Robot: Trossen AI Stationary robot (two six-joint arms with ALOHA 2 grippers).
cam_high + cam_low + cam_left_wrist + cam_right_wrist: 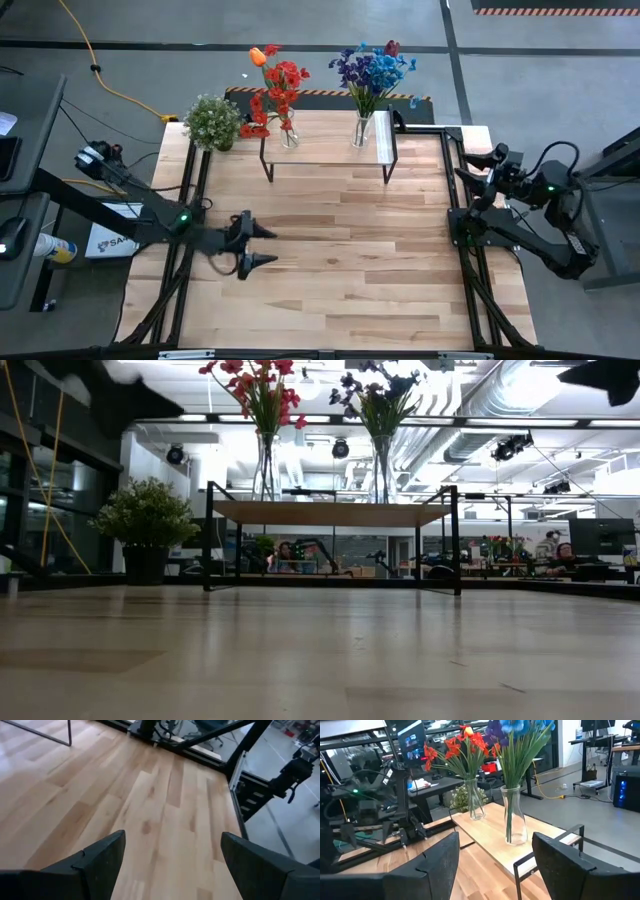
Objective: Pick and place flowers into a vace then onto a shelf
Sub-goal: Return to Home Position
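Note:
Two clear glass vases stand on the plank top of the low shelf (325, 150) at the table's far edge. The left vase (289, 132) holds red flowers and an orange tulip (275, 85). The right vase (362, 130) holds blue and purple flowers (372, 70). My left gripper (270, 246) hovers open over the bare table left of centre, well nearer than the shelf, with nothing between its fingers (107, 855). My right gripper (468, 168) stands open at the table's right edge, level and facing the shelf (490, 832), holding nothing.
A bushy pale-green potted plant (212, 122) stands on the table's far left corner, beside the shelf. Black frame rails run along the table's left and right sides (455, 200). The wood tabletop (350, 260) spreads in front of the shelf.

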